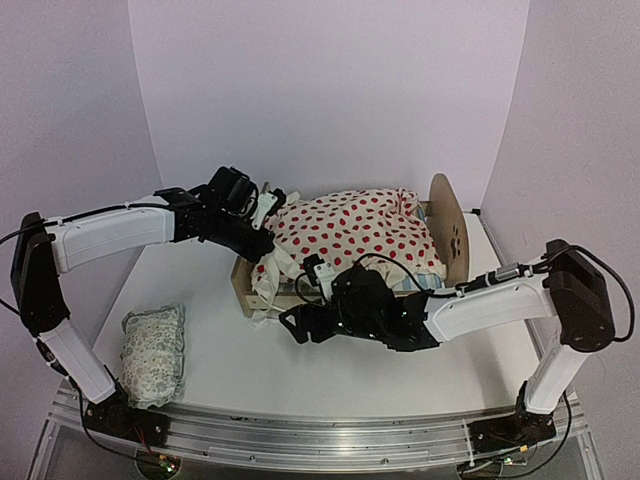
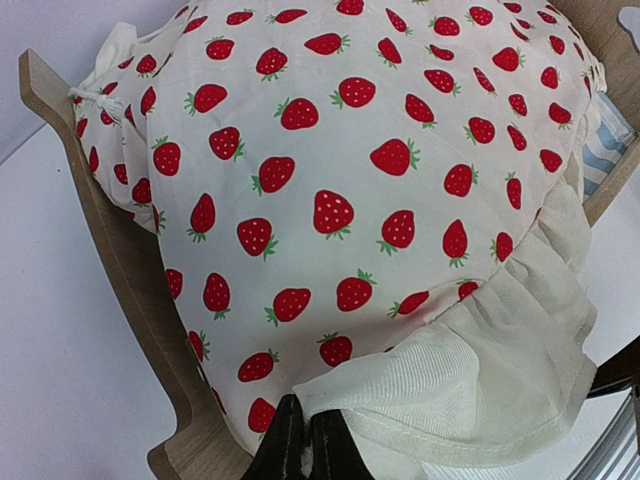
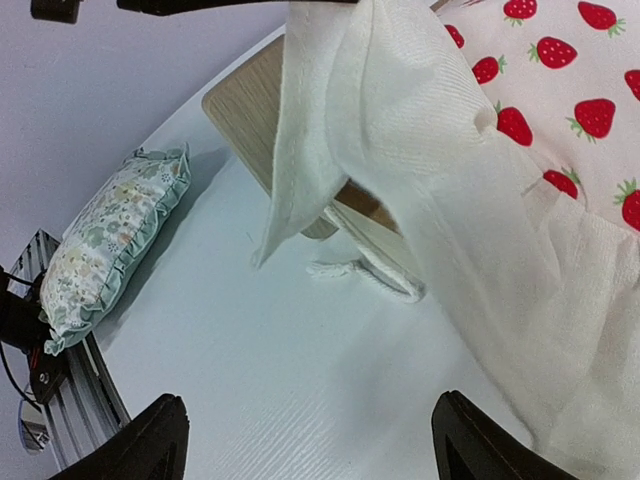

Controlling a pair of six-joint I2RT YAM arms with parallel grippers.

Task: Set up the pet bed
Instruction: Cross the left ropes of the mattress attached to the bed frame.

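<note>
Lab booth: plain white walls (image 1: pixel 330 90), railed table (image 1: pixel 220 350)

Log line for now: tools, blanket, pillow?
left tool: shut on blanket ruffle | right tool: open, empty, over table | blanket: draped over pet bed | pillow: on table, apart from bed

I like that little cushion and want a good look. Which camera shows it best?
The right wrist view: the pillow lies close and whole, its flowery print and pale green frill clear. The top view shows it whole but small and blurry. The left wrist view misses it entirely.
</note>
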